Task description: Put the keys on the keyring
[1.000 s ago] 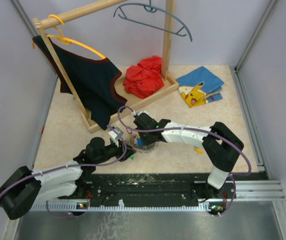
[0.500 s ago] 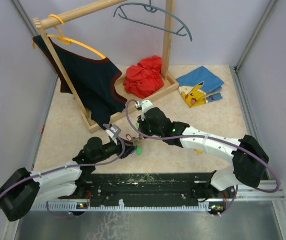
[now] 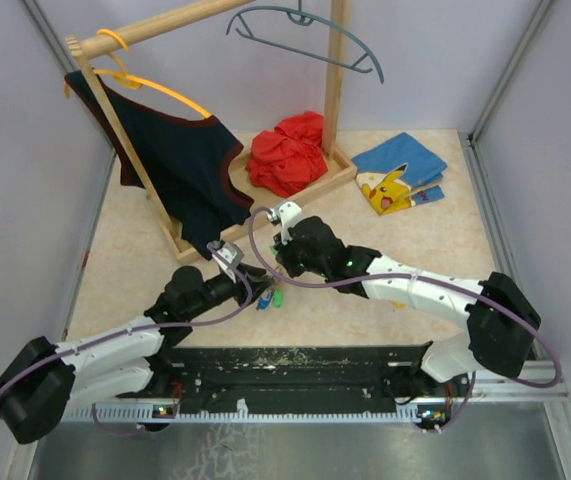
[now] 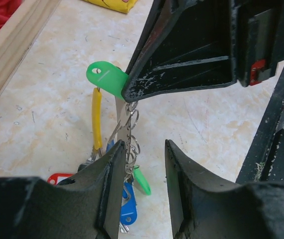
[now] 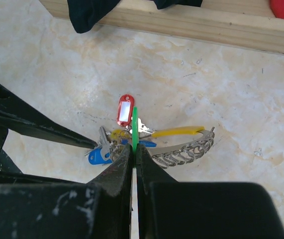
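My right gripper (image 5: 134, 148) is shut on the green tag (image 5: 135, 127) of one of the keys, gripping it edge-on well above the table. Below it lies the rest of the bunch: a blue tag (image 5: 98, 156), a red tag (image 5: 125, 110) and the silvery keyring (image 5: 186, 149) with its yellow curved piece. In the left wrist view the held green tag (image 4: 106, 79) sticks out of the right finger, and small rings (image 4: 132, 144) hang from it. My left gripper (image 4: 145, 147) is open, its left finger against those rings. From above, both grippers meet over the keys (image 3: 270, 299).
The wooden rack's base (image 5: 206, 25) runs just beyond the keys, with a dark shirt (image 3: 190, 165) hanging on an orange hanger (image 3: 155, 88). Red cloth (image 3: 287, 152) and a blue Pikachu cloth (image 3: 397, 172) lie farther back. A small yellow piece (image 3: 397, 300) sits under the right arm.
The right arm has risen higher above the table, and its wrist has swung toward the rack. The left gripper has crept forward and up toward the keys.
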`<act>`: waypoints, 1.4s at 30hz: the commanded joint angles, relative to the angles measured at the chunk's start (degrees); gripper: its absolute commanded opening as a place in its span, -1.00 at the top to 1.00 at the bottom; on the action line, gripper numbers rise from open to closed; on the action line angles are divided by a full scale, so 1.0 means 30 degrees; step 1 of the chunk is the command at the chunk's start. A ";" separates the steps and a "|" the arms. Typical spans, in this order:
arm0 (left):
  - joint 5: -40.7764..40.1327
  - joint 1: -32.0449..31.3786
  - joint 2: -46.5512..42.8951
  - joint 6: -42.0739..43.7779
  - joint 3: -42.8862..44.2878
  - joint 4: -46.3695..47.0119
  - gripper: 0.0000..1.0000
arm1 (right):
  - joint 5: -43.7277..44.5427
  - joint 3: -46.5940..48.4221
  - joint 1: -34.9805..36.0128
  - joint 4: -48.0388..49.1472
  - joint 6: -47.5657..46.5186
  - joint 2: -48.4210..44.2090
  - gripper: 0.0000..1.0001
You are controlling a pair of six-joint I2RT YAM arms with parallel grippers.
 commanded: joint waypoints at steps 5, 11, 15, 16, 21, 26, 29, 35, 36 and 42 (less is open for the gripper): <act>0.2065 0.1323 0.2476 -0.0268 0.0888 0.2145 0.14 | -0.0321 0.0469 -0.0141 0.1097 -0.0387 -0.1008 1.00; 0.2264 0.1285 0.3442 -0.0320 0.0940 0.1891 0.01 | 0.0377 0.0935 -0.0163 0.0459 0.0120 -0.0804 1.00; -0.0083 0.0172 0.3405 -0.0187 0.0479 0.2320 -0.05 | 0.0554 0.1526 -0.0146 -0.0215 0.0782 -0.0587 1.00; -0.0448 0.0031 0.3468 -0.0105 0.0501 0.2339 -0.07 | 0.0555 0.1703 -0.0099 -0.0418 0.0879 -0.0491 1.00; 0.0202 -0.0015 0.4913 -0.0259 0.1005 0.3513 -0.14 | 0.0791 0.2384 0.0132 -0.1100 0.1237 -0.0056 1.00; 0.0368 -0.0023 0.6645 0.0183 0.1409 0.4857 -0.13 | 0.1098 0.2461 0.0144 -0.1633 0.1630 -0.0125 1.00; 0.1360 -0.0022 0.7477 0.0234 0.1669 0.5874 -0.11 | 0.1021 0.2490 0.0130 -0.1963 0.1895 -0.0134 1.00; 0.2214 -0.0022 0.8881 0.0215 0.1942 0.7704 -0.08 | 0.0631 0.2467 0.0159 -0.2020 0.2394 -0.0090 1.00; 0.2223 -0.0022 0.9093 0.0227 0.1959 0.7953 -0.07 | 0.0531 0.2450 0.0181 -0.2006 0.2457 -0.0104 1.00; 0.2470 -0.0022 0.9487 0.0521 0.1917 0.8844 0.08 | 0.0181 0.2451 0.0243 -0.2069 0.2367 -0.0103 1.00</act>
